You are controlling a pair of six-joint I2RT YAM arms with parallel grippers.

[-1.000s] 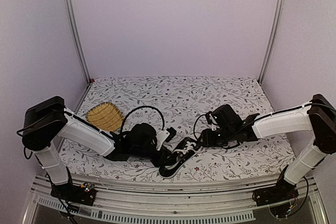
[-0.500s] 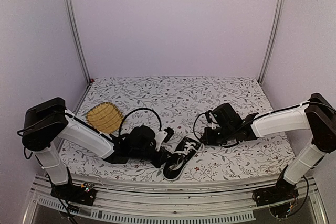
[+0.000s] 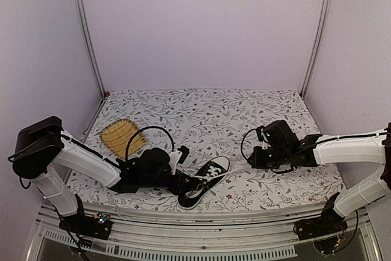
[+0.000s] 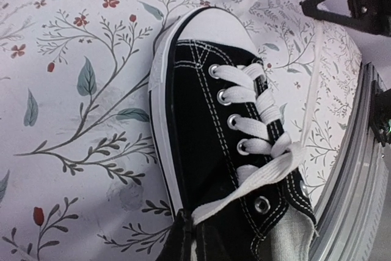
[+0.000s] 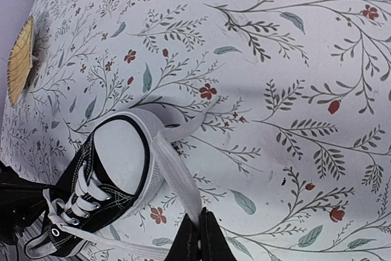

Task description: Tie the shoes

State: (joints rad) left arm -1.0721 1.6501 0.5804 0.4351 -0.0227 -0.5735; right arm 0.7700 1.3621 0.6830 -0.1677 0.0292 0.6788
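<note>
The black sneaker [image 3: 204, 183] sits on its sole near the table's [image 3: 244, 108] front edge, between the arms, with the left end effector [image 4: 183, 233] and right end effector [image 5: 198, 230] each clenched on one end of the white lace [image 5: 177, 181], apparently so that opposite pulls can cinch the crossing.

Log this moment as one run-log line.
left gripper: shut on lace end at sneaker collar | right gripper: shut on other lace end beyond toe cap | bow: none
</note>
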